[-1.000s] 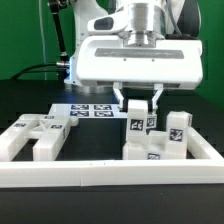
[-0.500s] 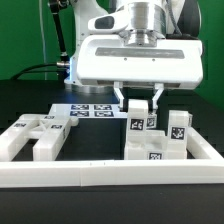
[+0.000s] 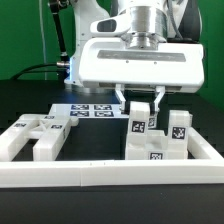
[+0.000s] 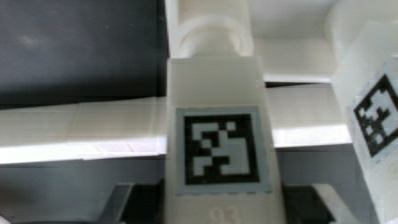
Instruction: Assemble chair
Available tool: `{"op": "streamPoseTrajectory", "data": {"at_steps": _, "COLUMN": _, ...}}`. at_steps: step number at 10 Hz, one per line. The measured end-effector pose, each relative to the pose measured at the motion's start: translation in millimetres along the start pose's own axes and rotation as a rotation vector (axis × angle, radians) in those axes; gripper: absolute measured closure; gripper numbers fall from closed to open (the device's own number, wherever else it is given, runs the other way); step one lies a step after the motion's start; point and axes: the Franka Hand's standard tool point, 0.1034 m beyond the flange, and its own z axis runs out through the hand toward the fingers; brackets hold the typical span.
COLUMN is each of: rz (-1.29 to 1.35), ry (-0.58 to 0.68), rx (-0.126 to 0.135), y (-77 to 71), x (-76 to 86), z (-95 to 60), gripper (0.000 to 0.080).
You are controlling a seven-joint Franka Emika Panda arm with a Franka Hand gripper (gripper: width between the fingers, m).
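Though the wrist view cuts off most of my grip, my glossy white gripper [image 3: 140,103] pinches narrow on an upright white matte plastic chair post [image 3: 139,125], black-and-white tagged, toward the exterior view's right.

White, tagged chair pieces: an upright post [image 3: 141,120] stands at a blocky cluster [image 3: 152,152] at four o'clock, a second post [image 3: 178,128] just beside it. Flat pieces [image 3: 35,135] lie at eight o'clock.
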Motion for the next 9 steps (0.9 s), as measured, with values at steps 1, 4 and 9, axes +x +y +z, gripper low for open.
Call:
{"op": "streamPoseTrajectory", "data": {"at_steps": 1, "rz": -0.002, "ry": -0.002, "rx": 0.0, "y": 0.0, "x": -0.4, "z": 0.2, "gripper": 0.0508}}
{"op": "streamPoseTrajectory", "data": {"at_steps": 4, "rz": -0.006, "ry": -0.016, "rx": -0.001, "y": 0.1, "x": -3.8, "z": 1.7, "gripper": 0.0236}}
{"op": "streamPoseTrajectory", "data": {"at_steps": 9, "rz": -0.029, "ry": -0.023, "rx": -0.009, "y": 8.9, "x": -4.4, "z": 2.6, "gripper": 0.015}}
